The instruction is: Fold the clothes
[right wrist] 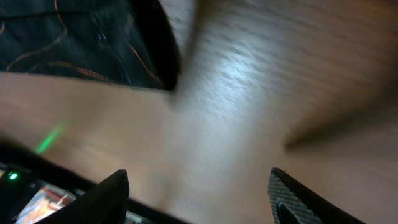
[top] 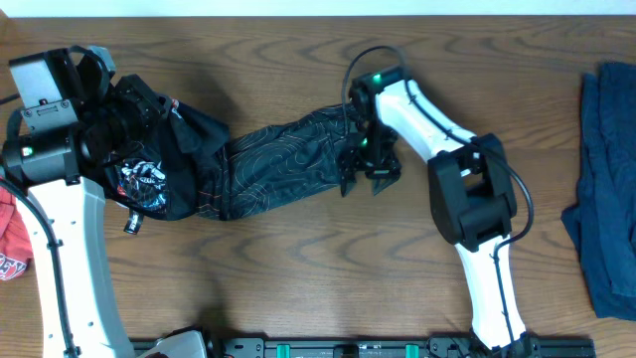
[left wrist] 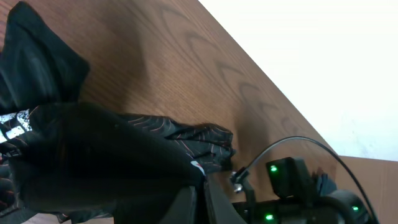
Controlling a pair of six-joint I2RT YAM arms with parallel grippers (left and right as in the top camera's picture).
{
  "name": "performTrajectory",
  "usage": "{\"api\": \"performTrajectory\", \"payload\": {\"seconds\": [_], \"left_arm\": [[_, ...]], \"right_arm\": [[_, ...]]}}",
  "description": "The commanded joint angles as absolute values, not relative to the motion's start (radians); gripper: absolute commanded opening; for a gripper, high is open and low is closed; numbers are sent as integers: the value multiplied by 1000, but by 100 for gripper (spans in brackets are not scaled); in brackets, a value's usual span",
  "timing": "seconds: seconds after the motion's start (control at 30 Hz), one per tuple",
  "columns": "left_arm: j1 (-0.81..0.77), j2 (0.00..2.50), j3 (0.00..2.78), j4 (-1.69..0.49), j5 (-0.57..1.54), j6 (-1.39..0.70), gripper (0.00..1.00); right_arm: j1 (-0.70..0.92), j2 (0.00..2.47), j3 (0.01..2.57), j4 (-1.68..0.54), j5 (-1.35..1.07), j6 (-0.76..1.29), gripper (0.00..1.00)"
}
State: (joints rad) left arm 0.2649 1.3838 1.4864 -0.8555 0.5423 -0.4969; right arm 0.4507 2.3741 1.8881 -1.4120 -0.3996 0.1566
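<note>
The black cycling jersey [top: 268,159] with thin orange contour lines lies stretched across the table's middle. Its left end, with a white-and-red logo [top: 142,179], is bunched up at my left gripper [top: 134,114]. My left gripper [left wrist: 202,196] is shut on the jersey [left wrist: 112,168], whose dark cloth fills the lower left of the left wrist view. My right gripper [top: 370,171] is open and empty above bare wood, just past the jersey's right end. In the right wrist view its fingers [right wrist: 199,199] are wide apart and the jersey's edge [right wrist: 81,43] is at the top left.
A dark blue garment [top: 608,189] lies at the table's right edge. A red garment [top: 12,244] shows at the left edge under my left arm. The table's far edge runs along the top of the overhead view.
</note>
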Motion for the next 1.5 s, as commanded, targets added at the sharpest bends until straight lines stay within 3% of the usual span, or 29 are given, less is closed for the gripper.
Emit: {"api": "performTrajectory", "payload": {"seconds": [0.0, 0.37, 0.47, 0.93, 1.0, 1.13, 1.2, 1.47], "left_arm": [[262, 1378, 1496, -852, 530, -480, 6], [262, 1378, 1496, -873, 531, -468, 6], [262, 1378, 1496, -875, 531, -465, 6], [262, 1378, 1496, -875, 530, -465, 6], [262, 1378, 1496, -875, 530, -464, 6], [262, 1378, 1496, -875, 530, -459, 6], [262, 1378, 1496, -875, 530, -453, 6], [262, 1378, 1496, -875, 530, -449, 6]], "right_arm": [[500, 2370, 1846, -1369, -425, 168, 69], [537, 2370, 1783, -1142, -421, 238, 67], [535, 2370, 1783, -1120, -389, 270, 61], [506, 2370, 1778, -1088, -206, 382, 62], [493, 2370, 1778, -1084, -210, 381, 59], [483, 2370, 1778, -1064, -214, 381, 41], [485, 2370, 1778, -1045, -219, 381, 37], [542, 2370, 1777, -993, -266, 351, 45]]}}
